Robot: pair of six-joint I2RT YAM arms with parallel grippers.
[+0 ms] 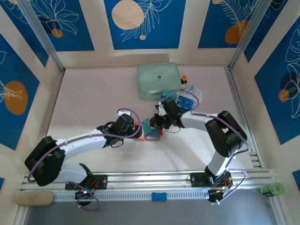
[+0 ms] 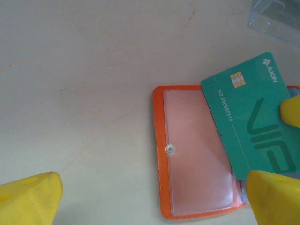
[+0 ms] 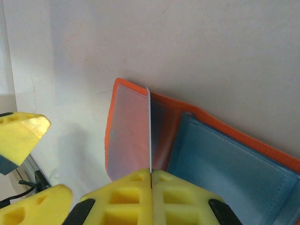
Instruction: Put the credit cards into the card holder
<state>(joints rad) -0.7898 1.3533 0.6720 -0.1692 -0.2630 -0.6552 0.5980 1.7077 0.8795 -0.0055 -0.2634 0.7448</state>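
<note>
The card holder [image 1: 151, 133] lies open on the table, an orange wallet [image 2: 161, 154] with a clear pocket and a blue inner side [image 3: 225, 164]. One teal credit card [image 2: 253, 122] with a chip and "VIP" lettering stands tilted over the holder's middle. My right gripper [image 3: 151, 176] is shut on it, and the card [image 3: 150, 131] shows edge-on between the pads. My left gripper [image 2: 150, 201] hangs open over the holder's pocket flap, holding nothing. One of its fingers [image 2: 28, 197] is over bare table and the other is by the card's lower corner. From above, both grippers [image 1: 135, 131] [image 1: 158, 123] meet at the holder.
A mint-green zip case [image 1: 158, 79] lies at the back centre, with a small bottle [image 1: 183, 83] beside it. A clear plastic tray [image 1: 187, 99] with blue packets sits right behind the right gripper; its corner [image 2: 276, 18] shows in the left wrist view. Bare table spreads to the left.
</note>
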